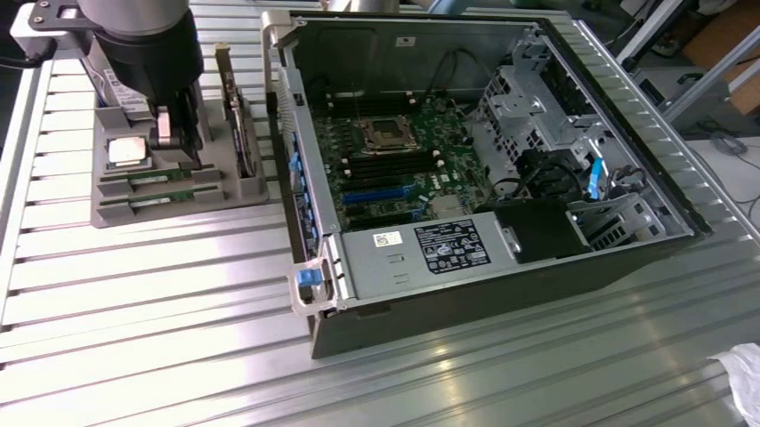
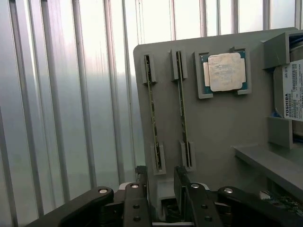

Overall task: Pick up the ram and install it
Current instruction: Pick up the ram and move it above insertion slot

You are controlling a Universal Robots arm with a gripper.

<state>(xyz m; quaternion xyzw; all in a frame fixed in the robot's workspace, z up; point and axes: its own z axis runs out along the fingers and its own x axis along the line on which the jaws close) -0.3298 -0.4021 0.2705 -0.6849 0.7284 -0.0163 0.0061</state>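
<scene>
The gripper (image 2: 160,178) hangs partly open and empty over the grey holder (image 2: 213,127), at one end of the ram (image 2: 152,113), which stands on edge in its slot, long axis pointing straight away from the fingers, parallel to a second stick (image 2: 182,109)

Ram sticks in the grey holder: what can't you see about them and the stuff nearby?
1. Ram sticks, wrist view: seen edge-on, so labels and chips are hidden.
2. Hard drive, wrist view: cut off by the picture's edge.
3. Grey holder, exterior view: the gripper and arm cover its far part.
</scene>
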